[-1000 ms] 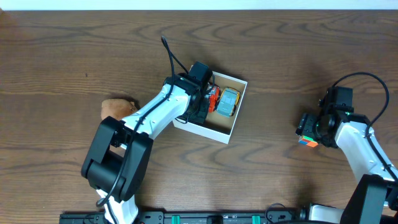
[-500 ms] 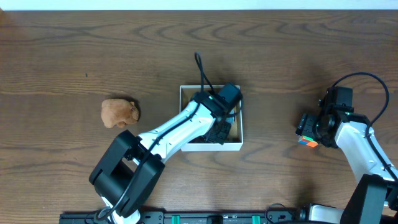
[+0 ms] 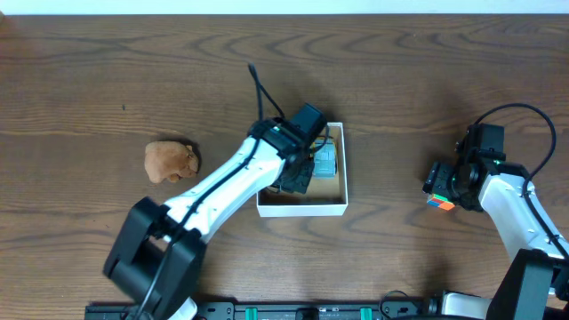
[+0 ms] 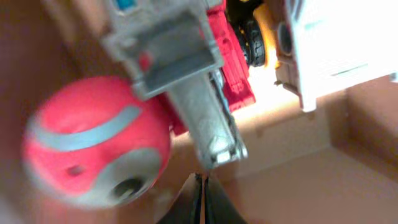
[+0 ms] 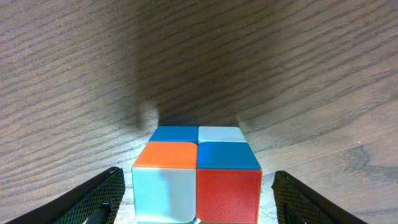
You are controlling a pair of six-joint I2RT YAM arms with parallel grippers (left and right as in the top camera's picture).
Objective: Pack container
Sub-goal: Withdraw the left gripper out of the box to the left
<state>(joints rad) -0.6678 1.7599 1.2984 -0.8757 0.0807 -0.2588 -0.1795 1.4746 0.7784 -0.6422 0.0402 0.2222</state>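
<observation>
Overhead straight down on table [image 3: 89, 71]; left wrist close inside container [image 4: 348, 180]; right wrist close on cube [image 5: 196, 174], also overhead.

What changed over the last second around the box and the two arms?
The container turned from tilted to square with the table edge while the left arm swung across it. The left gripper, shut, is now inside it. Unchanged: the brown plush toy on the table, and the right gripper open around the colour cube.

Wooden table [image 3: 89, 71], container [image 3: 302, 211], brown toy [image 3: 169, 162], cube [image 3: 438, 203]
</observation>
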